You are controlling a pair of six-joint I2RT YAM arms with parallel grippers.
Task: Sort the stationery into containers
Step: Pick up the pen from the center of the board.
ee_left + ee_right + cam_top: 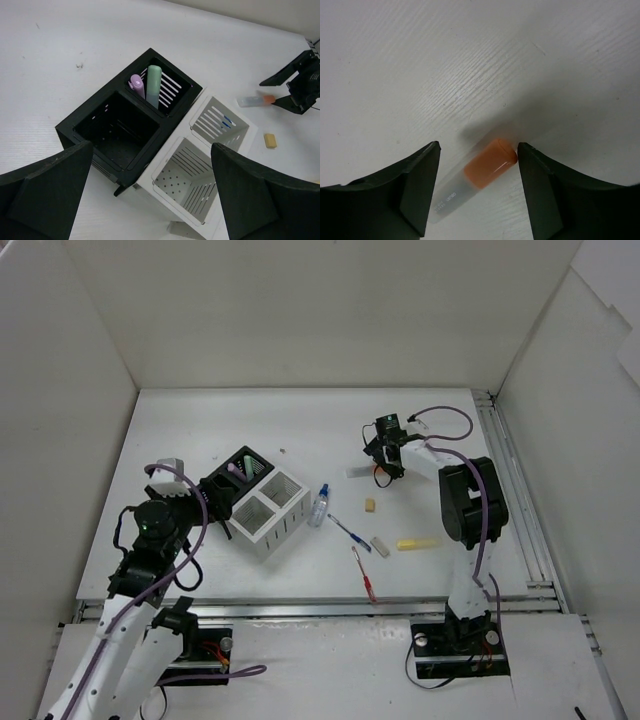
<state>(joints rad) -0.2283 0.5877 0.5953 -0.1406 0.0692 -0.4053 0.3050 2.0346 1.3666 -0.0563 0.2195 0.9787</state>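
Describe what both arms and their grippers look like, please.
Both the left arm and right arm have white links, bulky black joint housings and looping purple cables. The left gripper and right gripper each carry two matte black, wedge-shaped fingers.

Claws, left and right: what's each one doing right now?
Left claw: open, holding nothing.
Right claw: open around the orange-capped highlighter, not gripping it.

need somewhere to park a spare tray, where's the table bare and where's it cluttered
Bare: the far strip of table behind the black box and right gripper, and the near patch between the white box and the red pen. Crowded: the middle, right of the white box, where the bottle, blue pen, erasers and yellow highlighter lie.
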